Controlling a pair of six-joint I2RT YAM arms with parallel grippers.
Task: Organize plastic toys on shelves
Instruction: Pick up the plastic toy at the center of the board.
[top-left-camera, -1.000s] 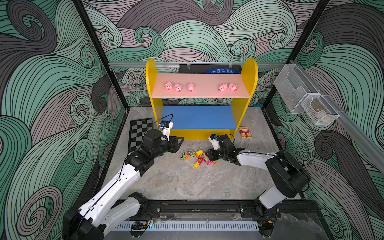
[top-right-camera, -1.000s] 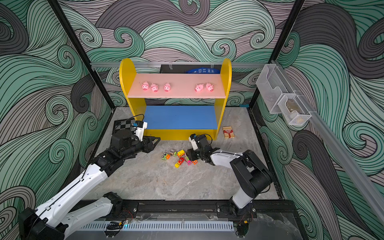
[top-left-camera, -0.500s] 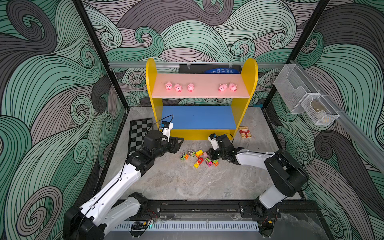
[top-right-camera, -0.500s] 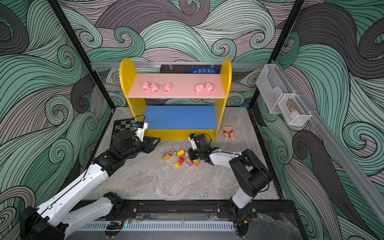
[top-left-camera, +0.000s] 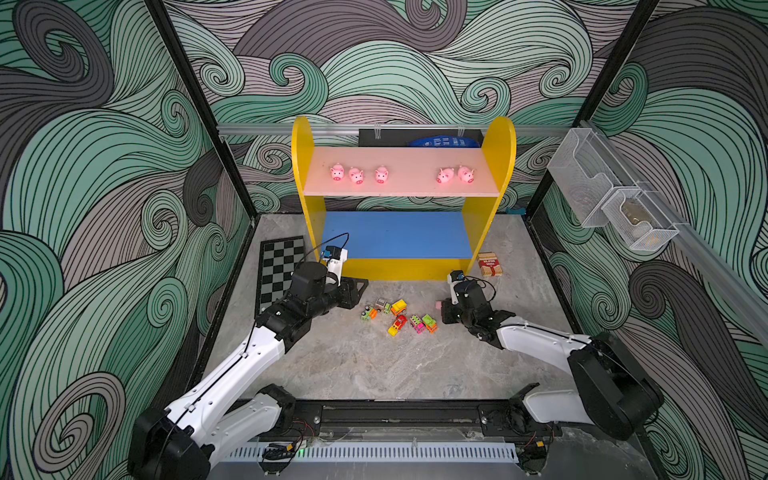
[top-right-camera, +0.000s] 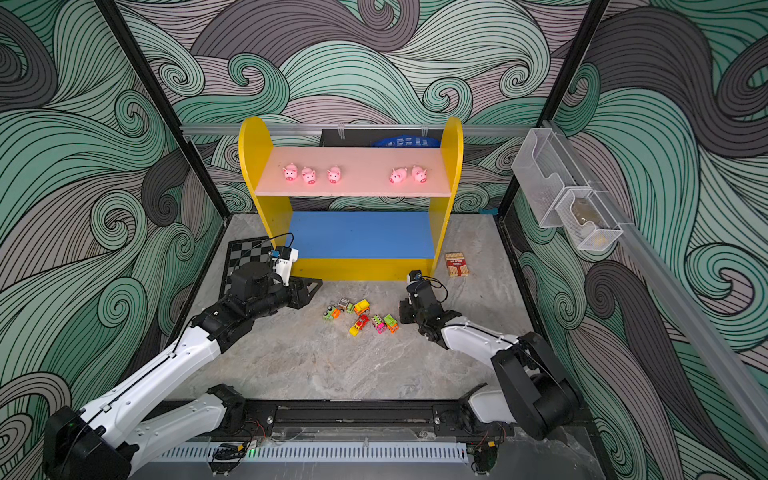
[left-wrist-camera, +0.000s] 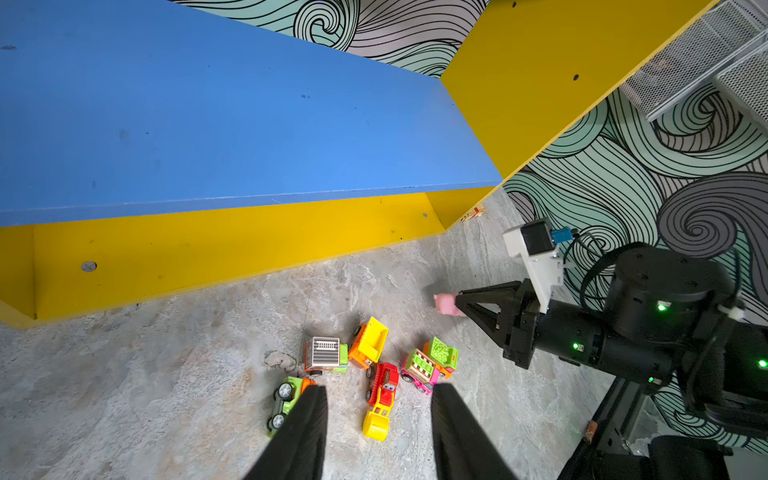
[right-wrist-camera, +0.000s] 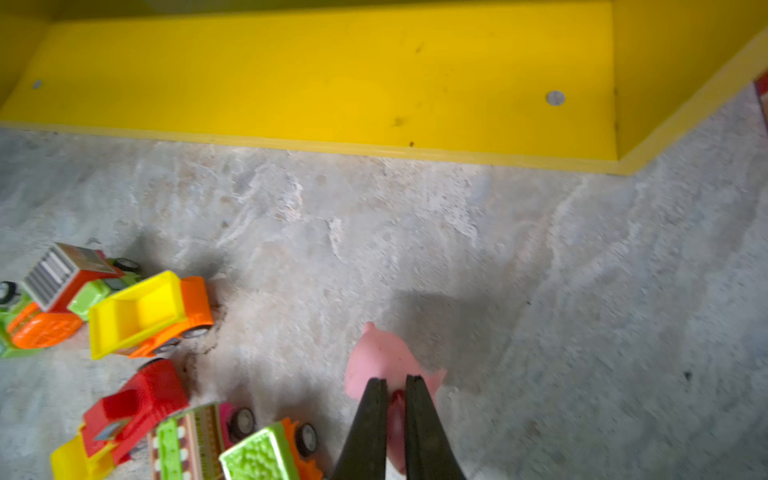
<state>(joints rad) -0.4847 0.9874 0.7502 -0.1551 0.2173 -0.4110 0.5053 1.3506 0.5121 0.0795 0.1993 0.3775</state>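
Squeezing a pink pig (right-wrist-camera: 380, 353) tight in right gripper (right-wrist-camera: 395, 380) jaws, hanging left gripper (left-wrist-camera: 379, 388) jaws half-open and empty by the toy cars (left-wrist-camera: 370, 338).

You have six pigs (top-left-camera: 381, 174), six toy vehicles (top-left-camera: 399, 307), one shelf unit (top-left-camera: 395, 270), one card box (top-left-camera: 489, 264), one checkerboard (top-left-camera: 276, 266), probably two baskets (top-left-camera: 582, 183).

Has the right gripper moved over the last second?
Yes. The right gripper, shut on the pink pig, has shifted away from the toy vehicles, toward the card box.
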